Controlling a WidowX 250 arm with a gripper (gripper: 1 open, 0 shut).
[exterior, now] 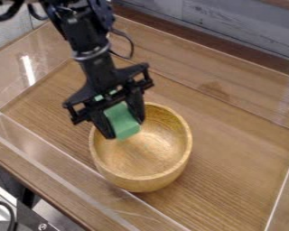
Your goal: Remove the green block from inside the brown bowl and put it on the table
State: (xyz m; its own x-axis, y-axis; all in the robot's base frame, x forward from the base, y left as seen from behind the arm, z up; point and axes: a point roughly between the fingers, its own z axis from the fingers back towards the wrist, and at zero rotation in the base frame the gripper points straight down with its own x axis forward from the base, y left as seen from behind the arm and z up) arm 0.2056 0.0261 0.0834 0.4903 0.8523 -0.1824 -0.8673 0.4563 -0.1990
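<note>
My black gripper (119, 118) points steeply down and is shut on the green block (120, 122), which hangs between the fingers. The block is lifted over the left part of the brown bowl (153, 161), about level with its rim and near the left wall. The bowl is round, light wood, and sits on the wood-grain table (226, 99) toward the front; no other object shows inside it. The arm reaches in from the upper left.
Clear acrylic walls (39, 171) edge the table at the front, left and right. Bare wood-grain tabletop lies left of the bowl, behind it and to its right.
</note>
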